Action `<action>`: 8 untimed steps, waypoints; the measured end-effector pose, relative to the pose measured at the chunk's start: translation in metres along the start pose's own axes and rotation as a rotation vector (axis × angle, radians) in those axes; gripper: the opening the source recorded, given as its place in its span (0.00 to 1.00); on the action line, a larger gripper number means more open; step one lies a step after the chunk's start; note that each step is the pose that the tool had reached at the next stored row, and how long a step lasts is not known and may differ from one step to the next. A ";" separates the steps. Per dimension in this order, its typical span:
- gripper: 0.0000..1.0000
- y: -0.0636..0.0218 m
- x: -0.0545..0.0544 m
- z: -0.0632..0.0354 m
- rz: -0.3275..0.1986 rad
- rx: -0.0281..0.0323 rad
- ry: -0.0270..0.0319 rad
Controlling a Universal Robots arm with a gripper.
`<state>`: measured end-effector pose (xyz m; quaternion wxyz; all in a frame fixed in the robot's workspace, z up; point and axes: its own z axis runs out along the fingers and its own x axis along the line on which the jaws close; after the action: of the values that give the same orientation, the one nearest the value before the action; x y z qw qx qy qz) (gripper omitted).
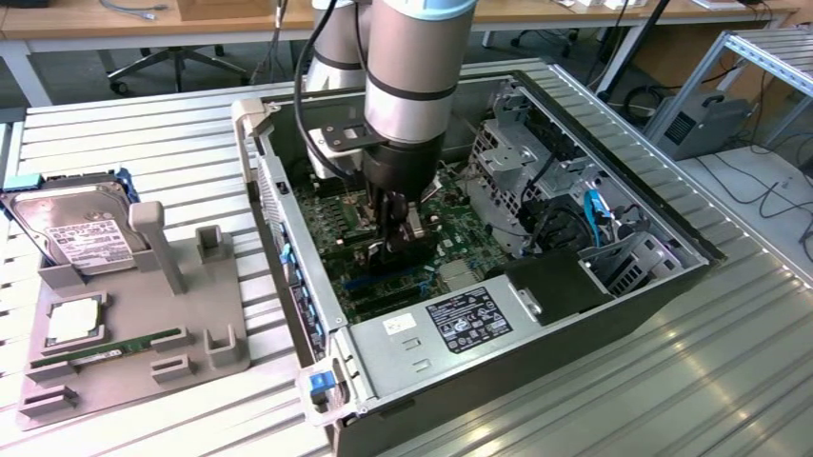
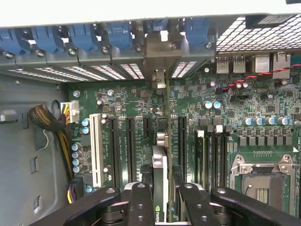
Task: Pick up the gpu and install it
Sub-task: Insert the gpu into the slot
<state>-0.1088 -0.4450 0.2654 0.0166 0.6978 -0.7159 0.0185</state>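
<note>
My gripper (image 1: 396, 243) reaches down into the open computer case (image 1: 295, 286), over the green motherboard (image 1: 343, 243). It is shut on the gpu (image 2: 160, 188), which I see edge-on between the two black fingers (image 2: 141, 202). The card stands upright and runs lengthwise along a dark expansion slot (image 2: 181, 136) of the motherboard (image 2: 141, 94). Its silver end bracket (image 2: 161, 52) sits at the case's rear slot openings, among the blue retainers (image 2: 117, 35). Whether the card's edge is in the slot I cannot tell.
The case holds a power supply (image 1: 464, 319) along its near edge and a drive cage (image 1: 508, 157) on the exterior view's right. A white slot (image 2: 96, 146), a cable bundle (image 2: 47, 122) and the CPU socket (image 2: 263, 183) flank the card. A grey fixture (image 1: 121, 376) carries a hard drive (image 1: 76, 233) and a memory stick (image 1: 109, 350).
</note>
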 end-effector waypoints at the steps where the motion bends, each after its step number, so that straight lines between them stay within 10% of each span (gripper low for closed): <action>1: 0.27 -0.0004 -0.001 0.0000 0.000 -0.0001 -0.0056; 2: 0.27 -0.0006 -0.001 -0.0001 0.000 -0.0004 -0.0139; 3: 0.27 -0.0006 -0.001 -0.0001 0.000 -0.0011 -0.0372; 4: 0.27 -0.0006 0.000 0.0000 0.000 -0.0013 -0.0483; 6: 0.27 -0.0007 0.003 0.0001 0.000 -0.0012 -0.0426; 7: 0.27 -0.0007 0.004 0.0002 0.000 -0.0007 -0.0251; 8: 0.27 -0.0008 0.004 0.0002 0.000 -0.0006 -0.0220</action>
<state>-0.1082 -0.4490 0.2653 0.0089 0.6979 -0.7160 0.0106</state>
